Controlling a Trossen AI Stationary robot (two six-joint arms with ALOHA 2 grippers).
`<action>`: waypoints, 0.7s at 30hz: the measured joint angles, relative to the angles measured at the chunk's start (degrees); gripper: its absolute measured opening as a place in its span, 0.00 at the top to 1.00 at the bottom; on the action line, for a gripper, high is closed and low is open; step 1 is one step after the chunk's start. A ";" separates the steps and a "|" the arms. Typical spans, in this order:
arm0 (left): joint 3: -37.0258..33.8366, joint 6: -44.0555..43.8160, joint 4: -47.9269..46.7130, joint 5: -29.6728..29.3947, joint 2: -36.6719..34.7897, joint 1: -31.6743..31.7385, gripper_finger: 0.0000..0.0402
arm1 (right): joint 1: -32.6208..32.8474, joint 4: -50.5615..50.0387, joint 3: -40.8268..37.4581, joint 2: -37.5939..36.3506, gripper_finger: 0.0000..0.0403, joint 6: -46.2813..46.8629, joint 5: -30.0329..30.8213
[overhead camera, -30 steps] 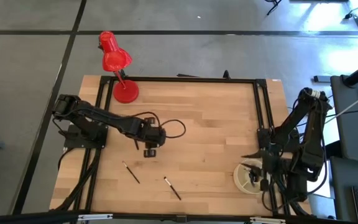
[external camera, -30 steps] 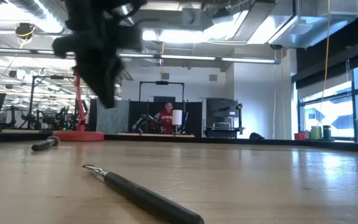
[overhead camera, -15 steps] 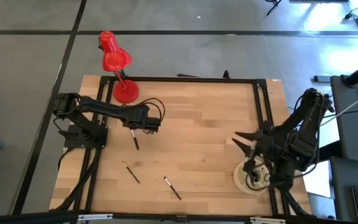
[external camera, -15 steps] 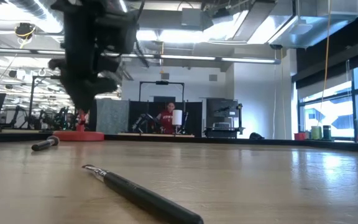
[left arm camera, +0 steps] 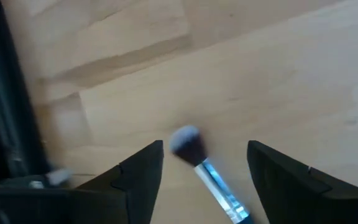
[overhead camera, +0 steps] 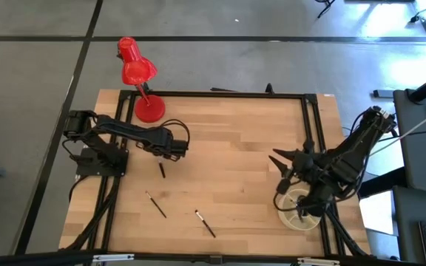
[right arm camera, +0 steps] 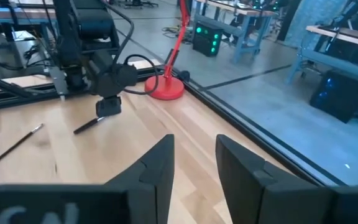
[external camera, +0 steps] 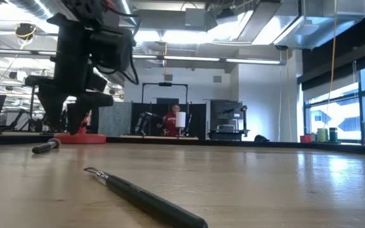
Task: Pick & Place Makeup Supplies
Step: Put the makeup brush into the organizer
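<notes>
Three slim dark makeup brushes lie flat on the wooden table: one (overhead camera: 161, 169) near the left side, one (overhead camera: 155, 205) nearer the front, one (overhead camera: 205, 223) by the near edge. My left gripper (overhead camera: 167, 153) hovers open above the first brush, whose fluffy head (left arm camera: 188, 143) shows between the fingers in the left wrist view. In the low view this gripper (external camera: 62, 123) hangs clear of the table. My right gripper (overhead camera: 281, 164) is open in the air by the table's right side, just beyond a round pale container (overhead camera: 283, 210).
A red desk lamp (overhead camera: 150, 108) stands at the far left corner. A black frame rail (overhead camera: 313, 140) runs along the table's right side. The nearest brush (external camera: 144, 199) lies right before the low camera. Bare wood fills the table's middle. A person sits far off in the room.
My left gripper has moved from the table's middle toward the far edge and a little left, and now hangs over the left brush, which has stayed put. My right gripper has risen from over the container and swung toward the far edge and the table's middle.
</notes>
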 joint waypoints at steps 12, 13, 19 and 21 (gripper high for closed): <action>-4.71 -9.01 6.46 9.86 0.02 -0.45 0.40 | -0.33 0.00 0.00 0.00 0.70 -1.79 0.02; -5.31 -8.67 7.64 9.92 0.02 -0.45 0.41 | -0.33 0.00 0.00 0.00 0.70 -1.84 0.08; -8.81 -8.26 13.04 11.29 -0.41 0.54 0.51 | -0.30 0.00 0.00 0.00 0.70 -1.86 0.08; -9.04 -8.14 13.68 11.63 -0.48 1.03 0.58 | -0.30 0.02 0.00 0.00 0.70 -1.86 0.12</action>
